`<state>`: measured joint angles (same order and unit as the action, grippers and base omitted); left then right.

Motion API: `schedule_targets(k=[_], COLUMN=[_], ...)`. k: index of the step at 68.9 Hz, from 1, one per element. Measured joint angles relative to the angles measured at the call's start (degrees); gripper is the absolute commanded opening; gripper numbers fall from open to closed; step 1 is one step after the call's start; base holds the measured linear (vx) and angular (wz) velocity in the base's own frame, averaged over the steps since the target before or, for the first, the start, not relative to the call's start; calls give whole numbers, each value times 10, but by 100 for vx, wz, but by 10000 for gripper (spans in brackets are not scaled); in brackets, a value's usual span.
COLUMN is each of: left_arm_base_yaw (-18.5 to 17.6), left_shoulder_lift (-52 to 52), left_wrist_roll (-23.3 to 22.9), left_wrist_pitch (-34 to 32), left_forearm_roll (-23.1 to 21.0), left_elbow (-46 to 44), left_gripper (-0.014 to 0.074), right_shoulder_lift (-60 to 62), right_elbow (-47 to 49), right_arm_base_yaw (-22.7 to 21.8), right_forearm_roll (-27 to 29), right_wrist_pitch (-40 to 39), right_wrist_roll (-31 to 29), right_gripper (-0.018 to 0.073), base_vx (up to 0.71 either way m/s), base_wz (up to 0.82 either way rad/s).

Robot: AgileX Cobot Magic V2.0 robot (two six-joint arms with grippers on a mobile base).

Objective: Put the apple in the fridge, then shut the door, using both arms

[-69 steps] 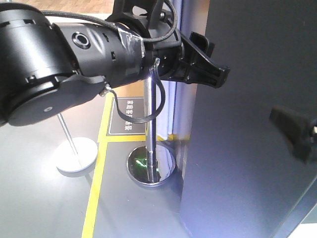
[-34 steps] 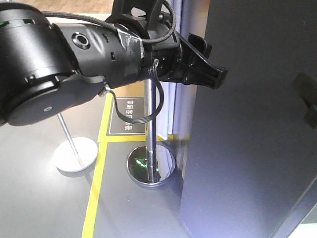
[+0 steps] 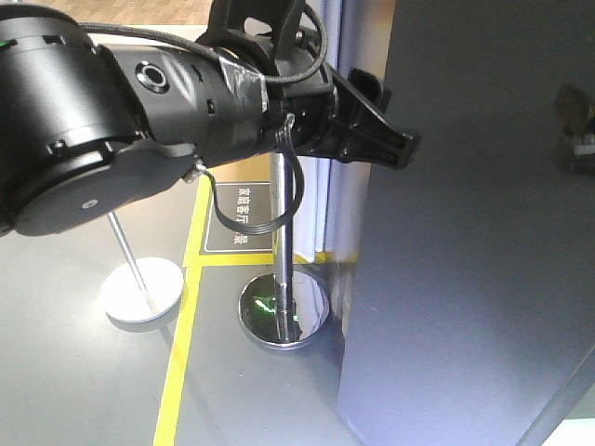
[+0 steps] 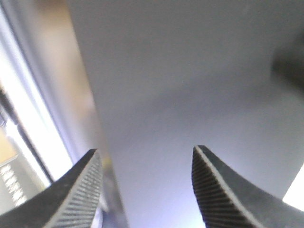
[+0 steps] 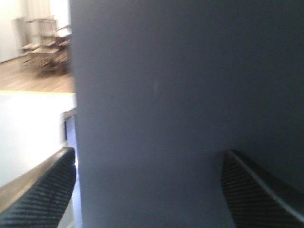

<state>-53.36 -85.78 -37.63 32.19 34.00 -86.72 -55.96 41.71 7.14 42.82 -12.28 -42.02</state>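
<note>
The door [image 3: 465, 279] shows its dark grey outer face and fills the right half of the front view. My left gripper [image 3: 395, 147] reaches from the left, its black fingers at the door's left edge. In the left wrist view the left gripper [image 4: 146, 149] is open, with the door [image 4: 190, 71] close ahead and nothing between the pads. My right gripper [image 3: 576, 125] is a blurred shape at the upper right, in front of the door. In the right wrist view the right gripper [image 5: 149, 151] is open, facing the door [image 5: 190, 71]. The apple and the fridge's inside are hidden.
A shiny metal stanchion pole [image 3: 282, 232] with a round base [image 3: 284, 311] stands just left of the door. A white-based stand [image 3: 141, 290] is further left. A yellow floor line [image 3: 177, 372] and a dark floor sign [image 3: 240, 218] mark the grey floor.
My right gripper has moved upward across the door's face, from mid-height to the upper right. The left gripper has shifted slightly left along the door's edge.
</note>
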Motion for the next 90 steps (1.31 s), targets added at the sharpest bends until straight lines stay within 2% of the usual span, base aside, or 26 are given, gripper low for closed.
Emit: schedule_targets(k=[14,29,38,60,71,90], left_arm_base_yaw=[0,0,0,0,0,0], left_shoulder_lift=[0,0,0,0,0,0], left_wrist_roll=[0,0,0,0,0,0], left_wrist_pitch=[8,8,8,9,9,9], left_forearm_roll=[0,9,10,11,11,11], left_elbow=[0,0,0,0,0,0], left_gripper=[407,407,407,407,407,407], right_shoulder_lift=[-75,-214,-308,-422,-436,-451], right_elbow=[70,219,316,461,476,509], right_arm_base_yaw=[-45,-115,-148,-173,-175,-206], right_forearm_roll=[38,41,41,36,32,28], right_wrist_pitch=[5,55,112,215,236,300], right_wrist_roll=[-60,-71,-73,-80,-89,-86], right_gripper=[594,594,594,568,545,510], base_vx=[0,0,0,0,0,0], base_wz=[0,0,0,0,1,0])
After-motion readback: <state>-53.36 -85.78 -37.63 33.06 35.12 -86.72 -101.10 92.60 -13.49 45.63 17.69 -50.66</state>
